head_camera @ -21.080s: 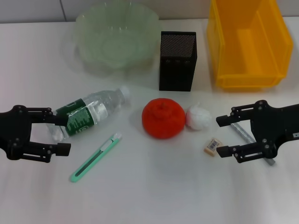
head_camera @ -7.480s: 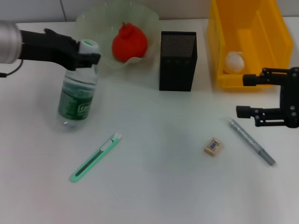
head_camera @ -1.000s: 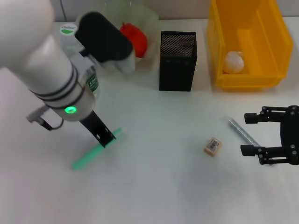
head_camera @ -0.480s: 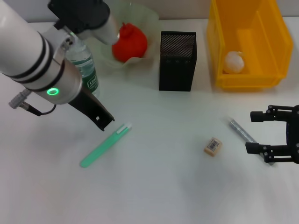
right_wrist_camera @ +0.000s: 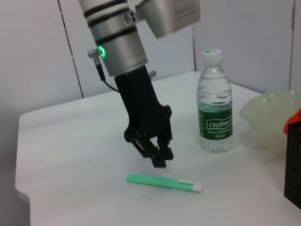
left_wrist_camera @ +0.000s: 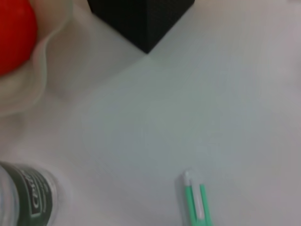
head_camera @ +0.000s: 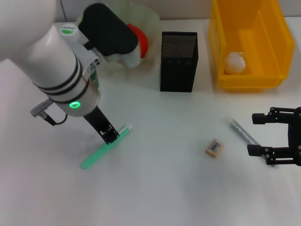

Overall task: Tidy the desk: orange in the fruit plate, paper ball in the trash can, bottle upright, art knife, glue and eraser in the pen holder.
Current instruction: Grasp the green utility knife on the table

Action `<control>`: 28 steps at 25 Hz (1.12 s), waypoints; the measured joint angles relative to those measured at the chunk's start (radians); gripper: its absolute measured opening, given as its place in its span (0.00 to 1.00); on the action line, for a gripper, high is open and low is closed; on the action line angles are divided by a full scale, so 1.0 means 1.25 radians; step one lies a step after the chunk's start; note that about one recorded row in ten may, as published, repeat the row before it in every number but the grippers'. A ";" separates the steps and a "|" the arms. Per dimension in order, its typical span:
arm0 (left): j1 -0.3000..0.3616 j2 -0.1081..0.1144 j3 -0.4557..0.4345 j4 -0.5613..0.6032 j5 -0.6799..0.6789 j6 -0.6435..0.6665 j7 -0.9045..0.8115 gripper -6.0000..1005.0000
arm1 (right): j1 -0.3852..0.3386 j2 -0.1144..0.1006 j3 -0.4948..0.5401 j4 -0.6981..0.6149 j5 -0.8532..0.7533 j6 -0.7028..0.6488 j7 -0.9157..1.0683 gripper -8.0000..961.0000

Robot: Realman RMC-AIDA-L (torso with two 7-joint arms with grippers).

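The green art knife lies flat on the table, also seen in the left wrist view and the right wrist view. My left gripper hangs just over its middle with a small gap. The bottle stands upright behind the left arm. The orange sits in the fruit plate. The paper ball lies in the yellow trash can. The eraser and grey glue stick lie beside my right gripper, which is open. The black pen holder stands at the back.
The large white left arm covers much of the table's left side and part of the bottle. Bare white table lies between the art knife and the eraser.
My left gripper was raised half a second ago and has come back down over the art knife. The knife shifted up and right a second ago and has lain still since. The right arm has moved sideways.
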 joint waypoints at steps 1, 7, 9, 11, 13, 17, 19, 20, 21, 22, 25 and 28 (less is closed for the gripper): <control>-0.011 -0.001 0.020 -0.029 0.006 -0.015 -0.006 0.13 | 0.000 0.000 0.000 0.000 0.000 0.000 0.000 0.79; -0.027 -0.002 0.032 -0.080 0.007 -0.042 -0.011 0.26 | 0.001 0.000 -0.003 0.001 -0.001 0.002 0.000 0.79; -0.031 -0.002 0.033 -0.092 0.006 -0.047 -0.010 0.31 | 0.001 0.000 -0.004 0.001 -0.001 0.004 0.000 0.79; -0.031 -0.002 0.033 -0.092 0.006 -0.047 -0.010 0.36 | 0.002 0.000 -0.006 0.001 -0.002 0.005 0.000 0.79; -0.040 -0.002 0.035 -0.120 0.005 -0.056 -0.009 0.47 | 0.003 0.000 -0.008 0.003 -0.002 0.006 0.000 0.79; -0.051 -0.002 0.035 -0.148 0.002 -0.064 -0.009 0.64 | 0.008 -0.001 -0.009 0.017 -0.002 0.007 0.000 0.79; -0.057 -0.002 0.035 -0.155 0.001 -0.064 -0.009 0.67 | 0.008 -0.001 -0.009 0.018 -0.002 0.007 0.000 0.79; -0.057 -0.002 0.035 -0.155 0.001 -0.064 -0.009 0.68 | 0.008 -0.001 -0.009 0.018 -0.003 0.008 0.000 0.79; -0.063 -0.002 0.036 -0.161 0.001 -0.065 -0.011 0.70 | 0.009 -0.001 -0.009 0.019 -0.002 0.008 0.000 0.79; -0.065 -0.002 0.038 -0.164 0.001 -0.066 -0.013 0.70 | 0.009 -0.001 -0.009 0.019 -0.003 0.008 0.000 0.79; -0.071 -0.002 0.048 -0.165 -0.002 -0.069 -0.020 0.70 | 0.009 -0.001 -0.008 0.019 -0.003 0.008 0.000 0.79; -0.075 -0.002 0.052 -0.167 -0.006 -0.071 -0.022 0.69 | 0.009 -0.001 -0.007 0.020 -0.003 0.008 -0.002 0.79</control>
